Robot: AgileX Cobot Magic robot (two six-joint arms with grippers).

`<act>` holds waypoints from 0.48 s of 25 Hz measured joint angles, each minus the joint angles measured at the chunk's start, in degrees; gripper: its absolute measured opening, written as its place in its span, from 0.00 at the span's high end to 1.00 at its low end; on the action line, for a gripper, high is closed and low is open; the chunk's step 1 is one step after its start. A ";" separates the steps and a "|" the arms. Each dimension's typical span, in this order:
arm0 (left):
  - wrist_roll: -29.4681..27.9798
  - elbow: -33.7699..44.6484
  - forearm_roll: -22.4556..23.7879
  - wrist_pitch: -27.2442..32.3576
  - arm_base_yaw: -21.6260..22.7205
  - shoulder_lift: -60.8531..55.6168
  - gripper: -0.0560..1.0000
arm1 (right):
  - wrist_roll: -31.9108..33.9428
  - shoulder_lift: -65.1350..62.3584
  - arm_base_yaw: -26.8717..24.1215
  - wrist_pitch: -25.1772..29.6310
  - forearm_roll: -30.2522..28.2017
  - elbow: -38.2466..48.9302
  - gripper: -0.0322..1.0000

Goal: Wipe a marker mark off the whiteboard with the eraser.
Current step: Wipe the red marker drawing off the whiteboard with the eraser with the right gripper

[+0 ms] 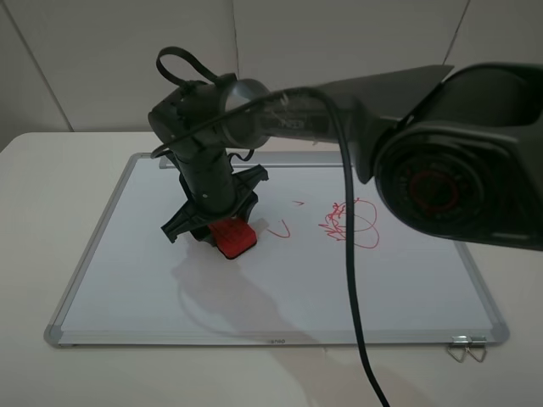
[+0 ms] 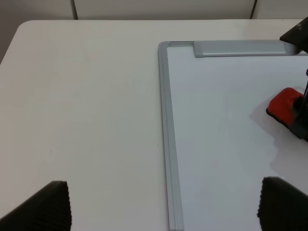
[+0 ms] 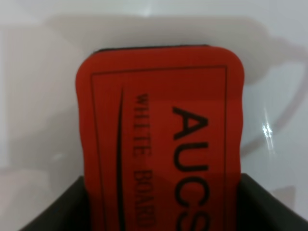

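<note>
The whiteboard (image 1: 170, 284) lies flat on the white table, its tray strip (image 2: 240, 48) along the far edge. My right gripper (image 1: 216, 222) reaches across to the board's left-middle, shut on the red eraser (image 1: 234, 238), which presses on the board. The right wrist view fills with the eraser (image 3: 161, 130) and its dark lettering between the jaws. No whole star shows; of the marker mark only two short red strokes (image 1: 281, 231) show just right of the eraser. The left gripper (image 2: 163, 207) hovers open over the table at the board's left frame, with the eraser (image 2: 283, 107) ahead.
A rounder red scribble of overlapping ovals (image 1: 355, 223) sits on the board's right-middle. The right arm's black cable (image 1: 352, 288) hangs across the board. A metal binder clip (image 1: 468, 346) is at the near right corner. Bare table (image 2: 86, 106) surrounds the board.
</note>
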 joint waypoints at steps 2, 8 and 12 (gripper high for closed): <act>0.00 0.00 0.00 0.00 0.00 0.00 0.21 | -0.68 0.00 -0.06 0.00 0.18 0.00 0.49; 0.00 0.00 0.00 0.00 0.00 0.00 0.21 | -1.48 0.00 -1.63 -0.16 2.21 0.08 0.49; 0.00 0.00 0.00 0.00 0.00 0.00 0.21 | -1.55 -0.06 -2.85 0.72 2.67 0.08 0.49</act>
